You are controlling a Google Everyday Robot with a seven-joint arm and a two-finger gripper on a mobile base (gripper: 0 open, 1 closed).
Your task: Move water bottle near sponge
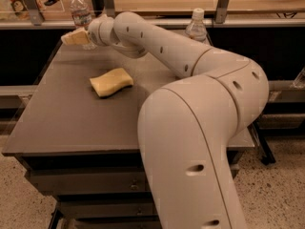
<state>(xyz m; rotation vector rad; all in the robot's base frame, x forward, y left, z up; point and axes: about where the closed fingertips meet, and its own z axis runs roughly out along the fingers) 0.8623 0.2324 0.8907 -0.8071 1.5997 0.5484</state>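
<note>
The water bottle point(80, 12), clear with a white cap and a band label, stands upright at the table's far left corner. The pale yellow sponge point(111, 81) lies flat on the grey table point(62, 123), left of centre and well in front of the bottle. My gripper point(74, 36) reaches across the table to the far left. Its tan tip sits just left of the bottle's lower part, which it partly hides. I cannot see whether it touches the bottle.
A second clear bottle point(196, 26) with a white cap stands at the back right, half hidden behind my arm point(162, 46). A shelf rail with metal posts point(29, 4) runs behind the table. My large white arm base point(200, 142) covers the table's right side.
</note>
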